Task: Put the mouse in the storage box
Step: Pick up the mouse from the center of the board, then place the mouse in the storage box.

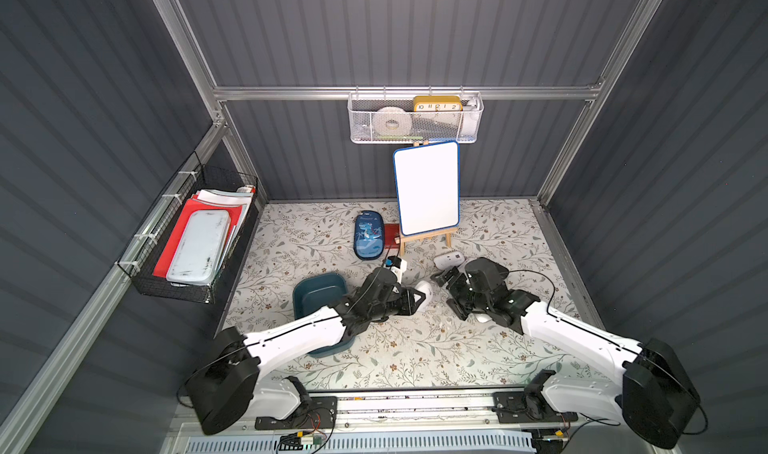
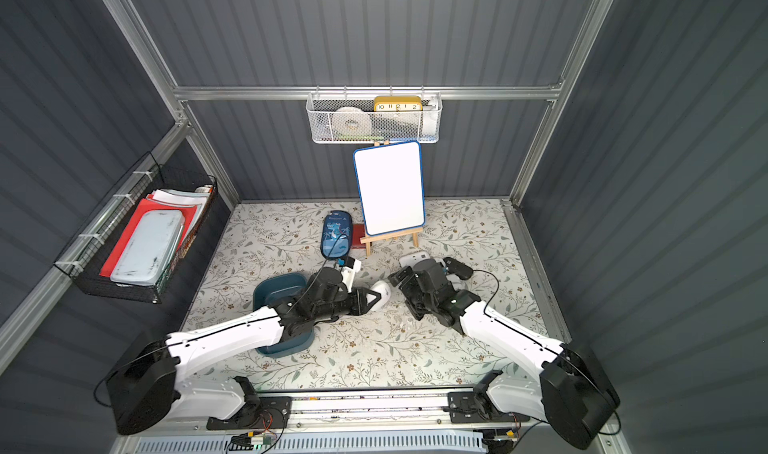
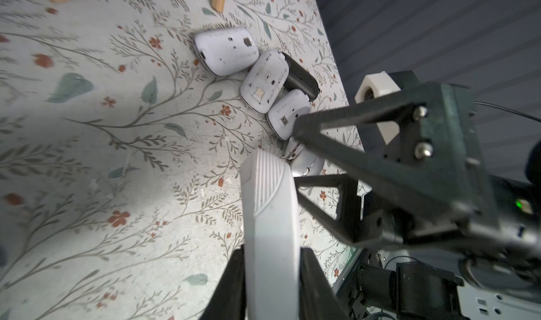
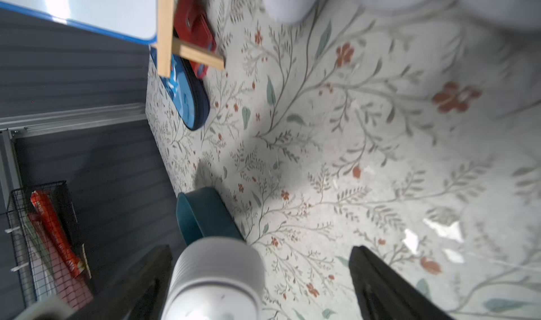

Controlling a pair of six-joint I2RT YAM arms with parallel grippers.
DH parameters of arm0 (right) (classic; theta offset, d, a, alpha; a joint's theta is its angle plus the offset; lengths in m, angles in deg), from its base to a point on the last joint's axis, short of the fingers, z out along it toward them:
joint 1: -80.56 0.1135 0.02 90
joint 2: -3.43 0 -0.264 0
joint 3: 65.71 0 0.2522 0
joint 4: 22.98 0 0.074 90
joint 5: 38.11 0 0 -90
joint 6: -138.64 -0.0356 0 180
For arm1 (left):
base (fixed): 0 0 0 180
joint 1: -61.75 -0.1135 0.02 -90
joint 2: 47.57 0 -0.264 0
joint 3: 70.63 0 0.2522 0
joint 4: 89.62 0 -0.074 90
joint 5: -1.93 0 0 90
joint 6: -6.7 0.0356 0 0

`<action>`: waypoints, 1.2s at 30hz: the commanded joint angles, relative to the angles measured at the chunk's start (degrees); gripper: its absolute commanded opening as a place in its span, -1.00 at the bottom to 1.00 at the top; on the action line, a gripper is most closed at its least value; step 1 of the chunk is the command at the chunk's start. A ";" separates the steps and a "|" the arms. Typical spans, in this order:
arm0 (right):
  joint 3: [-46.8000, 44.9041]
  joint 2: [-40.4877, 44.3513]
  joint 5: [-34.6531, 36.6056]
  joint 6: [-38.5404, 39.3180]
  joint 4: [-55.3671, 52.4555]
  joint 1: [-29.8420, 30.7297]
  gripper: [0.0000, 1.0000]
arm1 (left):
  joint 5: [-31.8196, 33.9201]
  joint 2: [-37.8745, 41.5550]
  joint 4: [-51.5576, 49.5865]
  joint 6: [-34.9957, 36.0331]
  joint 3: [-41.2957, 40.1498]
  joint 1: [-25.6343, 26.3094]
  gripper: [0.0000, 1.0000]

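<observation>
My left gripper (image 3: 272,274) is shut on a white mouse (image 3: 270,216), its black fingers (image 3: 234,280) pressing both sides. In both top views the mouse (image 1: 425,291) (image 2: 381,292) hangs over the middle of the table at the tip of the left gripper (image 1: 417,297). My right gripper (image 4: 260,254) faces it, open wide, with the mouse's ribbed end (image 4: 216,274) just beyond its fingertips, close to one finger and clear of the other. The storage box (image 1: 318,290) (image 4: 205,213), a dark teal tub, sits left of the mouse, partly under the left arm.
Several other mice (image 3: 227,50) (image 3: 263,81) lie in a row at the right back, one of them black (image 3: 300,75). A whiteboard on a wooden easel (image 1: 427,188), a blue dinosaur pencil case (image 1: 368,235) and a red case (image 1: 390,234) stand at the back. A wire basket (image 1: 195,240) hangs on the left wall.
</observation>
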 commanded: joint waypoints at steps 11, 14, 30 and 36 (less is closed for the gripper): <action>-6.46 6.85 11.55 25.10 -10.66 -10.58 0.97 | 23.12 27.18 -36.41 -14.08 -1.86 -16.42 -1.00; -7.33 7.16 11.60 26.17 -10.02 -10.67 0.97 | 23.49 22.16 -36.95 -11.90 -0.55 -19.02 -1.00; -13.63 15.73 13.20 32.76 -9.16 -12.60 0.96 | -4.29 0.41 -15.07 4.98 -1.22 -40.88 -1.00; -13.52 14.80 12.72 32.78 -9.03 -13.13 0.96 | -11.18 -2.03 -11.55 9.23 -1.86 -43.26 -1.00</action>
